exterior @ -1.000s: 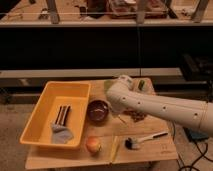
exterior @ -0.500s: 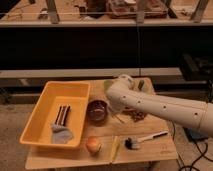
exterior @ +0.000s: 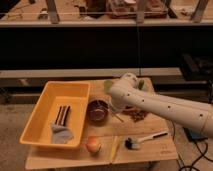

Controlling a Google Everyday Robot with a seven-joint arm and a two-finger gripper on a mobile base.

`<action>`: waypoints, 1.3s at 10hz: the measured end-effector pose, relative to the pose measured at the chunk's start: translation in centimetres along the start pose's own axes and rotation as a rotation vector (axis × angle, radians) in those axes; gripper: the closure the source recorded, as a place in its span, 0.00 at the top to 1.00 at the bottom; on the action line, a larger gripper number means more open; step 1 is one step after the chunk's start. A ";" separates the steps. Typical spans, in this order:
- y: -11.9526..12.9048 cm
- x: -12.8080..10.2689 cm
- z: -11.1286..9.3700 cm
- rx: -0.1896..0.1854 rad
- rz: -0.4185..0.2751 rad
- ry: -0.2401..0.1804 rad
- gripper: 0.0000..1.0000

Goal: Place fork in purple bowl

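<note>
Since I have only the one camera view, I read everything off the purple bowl [exterior: 98,109], which sits on the wooden table [exterior: 150,152] just right of the big yellow tub [exterior: 42,115]. My arm [exterior: 165,107] reaches in from the right, and its white elbow end hangs just above and right of the bowl's rim. The gripper [exterior: 113,105] is tucked down behind that bulk; I take it as clamped shut, though what it may be pinching I cannot make out. A thin pale sliver shows slanted just right of the bowl, under the arm; I judge that to be the fork [exterior: 118,118], though it is too slight to be sure.

If so, it will handle as a light, stiff, slick bit of metal, though whether the gripper has hold of it I cannot make out. I would want it pinched firmly, so it does not swing.

Below the bowl sit a peach-coloured fruit [exterior: 93,144] and a pale yellow strip [exterior: 113,148]; a white-handled brush [exterior: 145,138] lies lower right of it.

Against the earlier pictures, almost nothing differs: the arm has crept a touch away from the bowl, and the table things lie as they did.
</note>
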 end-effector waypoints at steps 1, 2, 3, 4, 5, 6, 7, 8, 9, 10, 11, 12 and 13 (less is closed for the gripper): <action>-0.1 0.1 -0.3 0.018 -0.016 0.002 0.02; 0.0 0.2 -0.7 0.053 -0.044 0.001 0.02; 0.1 0.1 -1.0 0.077 -0.063 -0.001 0.02; 0.0 0.3 -1.4 0.102 -0.088 0.000 0.02; -0.2 0.3 -1.6 0.116 -0.109 -0.001 0.02; -0.6 0.3 -1.6 0.128 -0.130 -0.002 0.02; -0.8 0.2 -1.6 0.135 -0.138 -0.004 0.02; -1.2 0.2 -1.3 0.140 -0.148 -0.010 0.02; -1.7 0.5 -0.8 0.143 -0.158 -0.016 0.02; -2.2 0.7 -0.3 0.146 -0.166 -0.023 0.02; -2.5 0.8 0.3 0.147 -0.168 -0.031 0.02; -2.7 0.8 0.9 0.150 -0.168 -0.040 0.02; -2.9 0.9 1.4 0.152 -0.166 -0.046 0.04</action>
